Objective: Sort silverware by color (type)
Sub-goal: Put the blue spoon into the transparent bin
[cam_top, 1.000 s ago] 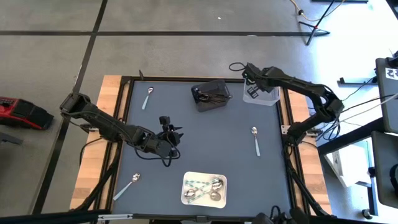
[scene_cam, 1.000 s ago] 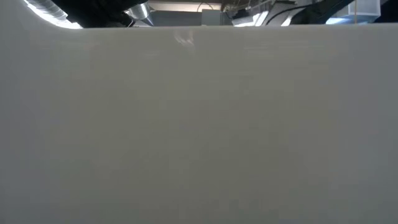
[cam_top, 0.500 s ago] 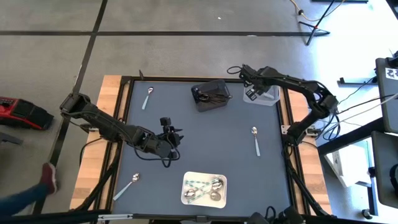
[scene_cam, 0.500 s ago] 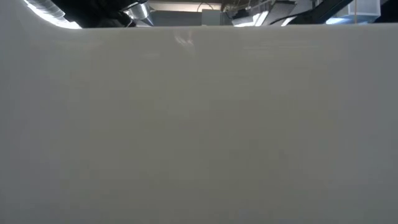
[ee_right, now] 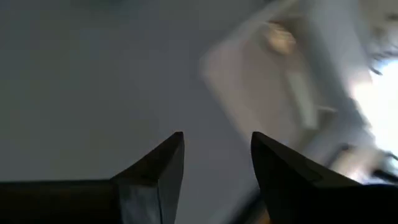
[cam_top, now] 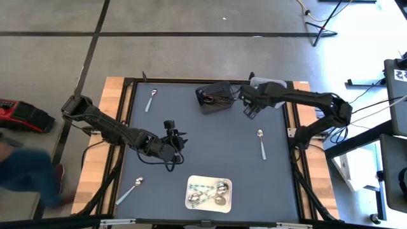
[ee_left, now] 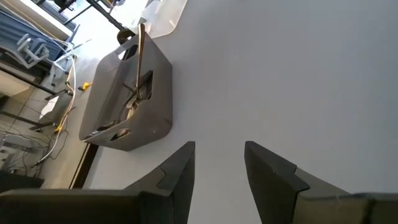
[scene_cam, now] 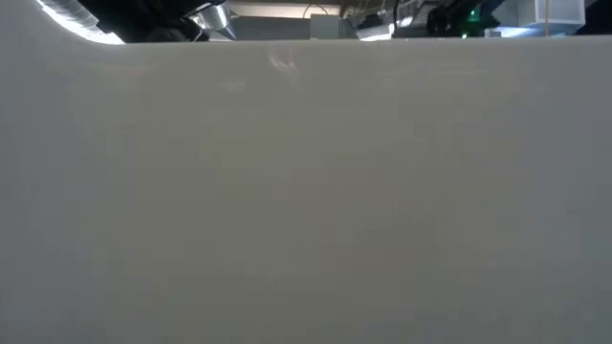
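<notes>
Three silver spoons lie flat and apart on the dark mat: one far left (cam_top: 152, 98), one right (cam_top: 261, 142), one near left (cam_top: 133, 187). Several more silver pieces lie in the white tray (cam_top: 208, 193) at the near edge. Dark utensils sit in the dark bin (cam_top: 215, 97) (ee_left: 127, 93); one handle (ee_left: 140, 56) leans up against its rim. My right gripper (cam_top: 249, 109) (ee_right: 217, 162) hangs open just right of that bin, with nothing between its fingers. My left gripper (cam_top: 175, 141) (ee_left: 217, 168) stands open over bare mat near the middle.
A clear bin (cam_top: 272, 84) stands at the far right corner, partly under my right arm. The low view is filled by a pale wall (scene_cam: 306, 191) close to the camera. A person moves over the floor left of the table (cam_top: 25, 178).
My right gripper has left the clear bin at the far right corner and swung toward the table's left and a little toward its near edge, ending beside the dark bin. The spoons and bins have stayed where they were.
</notes>
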You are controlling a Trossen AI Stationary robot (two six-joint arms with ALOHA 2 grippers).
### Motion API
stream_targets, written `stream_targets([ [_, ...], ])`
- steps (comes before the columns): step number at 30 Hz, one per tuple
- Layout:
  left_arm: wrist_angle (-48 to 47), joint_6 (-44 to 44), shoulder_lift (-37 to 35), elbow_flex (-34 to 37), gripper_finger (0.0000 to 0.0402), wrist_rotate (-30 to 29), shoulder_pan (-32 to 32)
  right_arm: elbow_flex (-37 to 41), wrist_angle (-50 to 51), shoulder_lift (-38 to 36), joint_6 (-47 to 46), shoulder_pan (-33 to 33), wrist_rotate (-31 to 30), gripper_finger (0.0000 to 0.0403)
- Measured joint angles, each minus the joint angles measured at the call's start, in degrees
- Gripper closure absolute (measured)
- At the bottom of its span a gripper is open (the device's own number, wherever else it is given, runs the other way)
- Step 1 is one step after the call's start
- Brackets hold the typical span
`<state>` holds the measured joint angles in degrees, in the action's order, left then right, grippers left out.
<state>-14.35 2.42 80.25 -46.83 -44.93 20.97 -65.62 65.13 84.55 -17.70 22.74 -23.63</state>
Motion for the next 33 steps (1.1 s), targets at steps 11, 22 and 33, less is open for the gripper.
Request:
stream_targets([
  [11,0.00,0.00,0.00,0.00,0.0267,1.13,0.04,4.80,-2.90,-0.61,-6.32,-15.96,9.80,0.0228],
  [22,0.01,0.00,0.00,0.00,0.0267,1.12,0.04,17.04,-5.59,-0.61,-18.46,-22.33,16.93,0.0228],
  [33,0.03,0.00,0.00,0.00,0.0267,1.11,0.04,25.83,-15.61,-0.63,-27.03,-23.84,24.69,0.0228],
])
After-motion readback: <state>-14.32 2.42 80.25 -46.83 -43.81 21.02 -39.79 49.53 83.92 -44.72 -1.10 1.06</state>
